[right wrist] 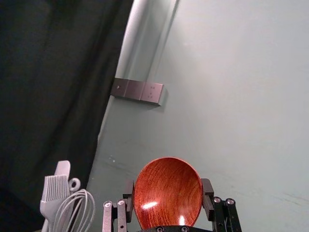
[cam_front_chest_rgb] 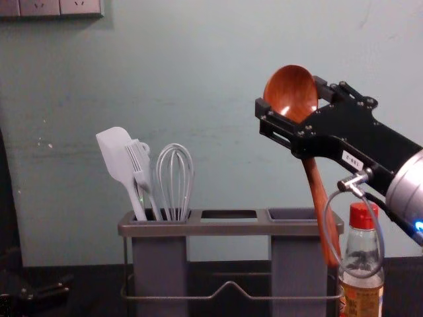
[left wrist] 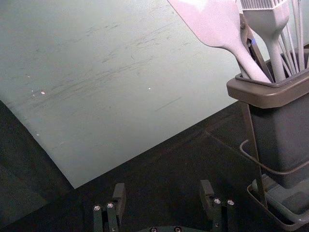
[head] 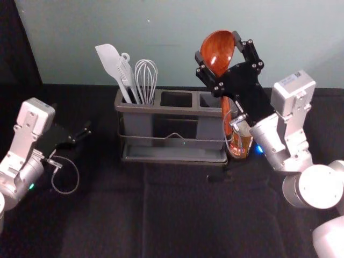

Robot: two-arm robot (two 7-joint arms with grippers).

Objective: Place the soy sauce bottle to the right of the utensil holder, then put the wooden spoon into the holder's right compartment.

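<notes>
The wooden spoon (head: pixel 217 49) is upright, bowl up, its bowl between the closed-in fingers of my right gripper (head: pixel 218 47); in the right wrist view the gripper (right wrist: pixel 168 189) clasps the bowl (right wrist: pixel 168 193) from both sides. Its handle (cam_front_chest_rgb: pixel 317 198) slants down across the right end of the utensil holder's rim (cam_front_chest_rgb: pixel 231 228), with the tip outside the right compartment (cam_front_chest_rgb: pixel 294 214). The soy sauce bottle (cam_front_chest_rgb: pixel 361 264), red-capped, stands just right of the holder, partly behind the right arm in the head view. My left gripper (head: pixel 80 134) is open and empty left of the holder; its wrist view shows the gripper (left wrist: pixel 162 195) fingers apart.
A spatula (head: pixel 110 62), a brush (cam_front_chest_rgb: pixel 140 168) and a whisk (head: pixel 146 80) stand in the holder's left compartment. Behind the table rises a pale wall (cam_front_chest_rgb: pixel 218 86). Dark cloth covers the table (head: pixel 177 209) in front of the holder.
</notes>
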